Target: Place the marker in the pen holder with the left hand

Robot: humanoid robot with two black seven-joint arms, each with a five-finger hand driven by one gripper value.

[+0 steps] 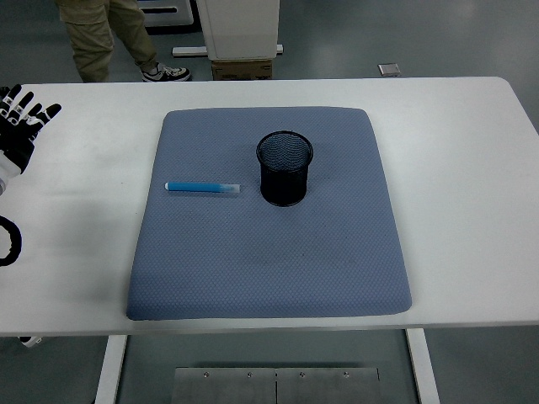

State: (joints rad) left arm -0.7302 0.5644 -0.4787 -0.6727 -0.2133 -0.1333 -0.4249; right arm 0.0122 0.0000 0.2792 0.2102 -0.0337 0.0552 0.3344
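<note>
- Head view: the left hand (21, 118) was at the left edge of the white table (472, 194), with its fingers spread and holding nothing.
- The blue marker (202, 188) lay flat on the grey-blue mat (269, 261), well apart from that hand.
- The black mesh pen holder (285, 168) stood upright on the mat, just to the right of the marker.
- A person's legs (109, 38) were visible behind the table.

White table (455, 168), one blue-grey mat (269, 252) on it.
Mat lies flat, centred (near edge close to the table's front edge), bare white surface on both sides.
</note>
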